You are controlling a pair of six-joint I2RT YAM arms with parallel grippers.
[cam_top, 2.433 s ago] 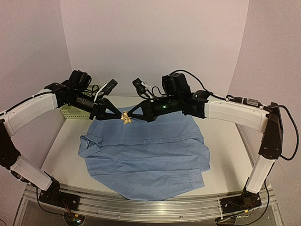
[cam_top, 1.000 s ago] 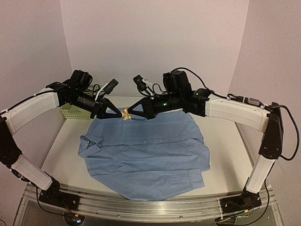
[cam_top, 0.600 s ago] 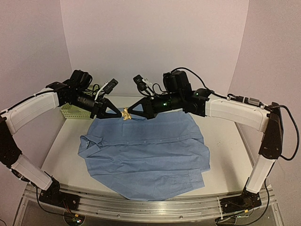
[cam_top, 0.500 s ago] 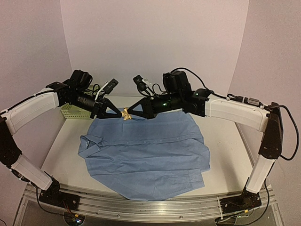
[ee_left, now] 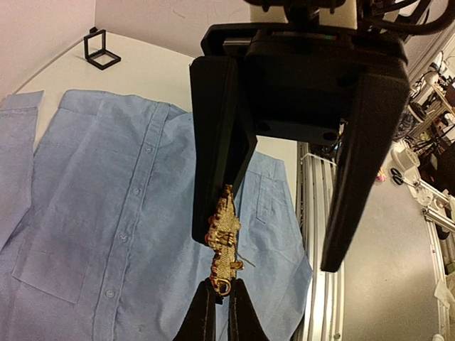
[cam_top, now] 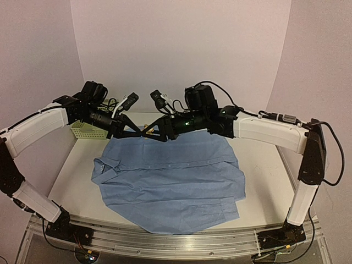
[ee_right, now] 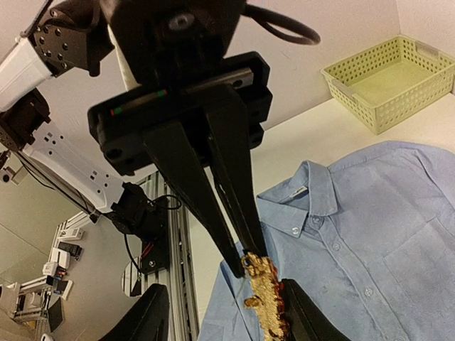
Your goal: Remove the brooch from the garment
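The brooch (ee_left: 226,238), a small golden ornament with red edging, hangs in the air above the garment (cam_top: 170,176), a light blue shirt spread flat on the table. My left gripper (ee_left: 219,284) is shut on the brooch's lower ring. My right gripper (ee_right: 224,316) faces it from the other side with its jaws spread open. One of its fingers (ee_right: 302,312) lies against the brooch's side and the other stands well apart. In the top view both grippers meet at the brooch (cam_top: 146,133) over the shirt's far edge.
A pale green mesh basket (cam_top: 82,131) stands at the table's back left, behind my left arm. A small black open-frame box (ee_left: 102,50) sits on the table beyond the shirt. The metal rail (cam_top: 165,239) runs along the near edge.
My right gripper has opened from shut, letting go of the brooch, and the arm has shifted slightly left. My left gripper has closed on the brooch in the same place.
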